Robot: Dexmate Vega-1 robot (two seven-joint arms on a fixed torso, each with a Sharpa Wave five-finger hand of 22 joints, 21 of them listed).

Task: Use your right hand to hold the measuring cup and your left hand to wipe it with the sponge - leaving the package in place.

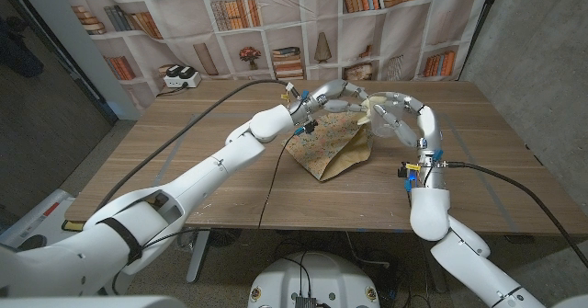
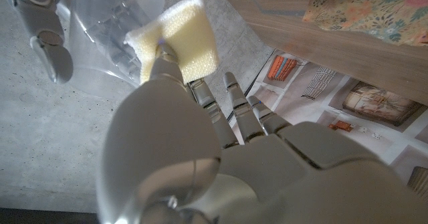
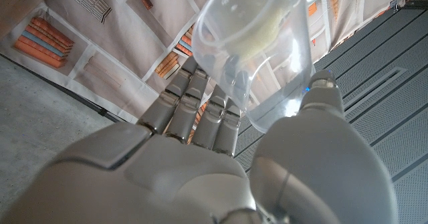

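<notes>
Right robot hand point(image 3: 221, 157) is gripping the measuring cup point(image 3: 257, 50) in the air beside the package point(image 1: 333, 148). Left robot hand point(image 2: 200, 150) is pinching the sponge point(image 2: 175, 38) against the cup. Better: light strokes, cup steady, staying beside the package.

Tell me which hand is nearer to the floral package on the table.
Left, narrowly. The left hand, holding the sponge, hangs over the package's far edge. The right hand, gripping the measuring cup, is raised beside the package's right corner.
</notes>
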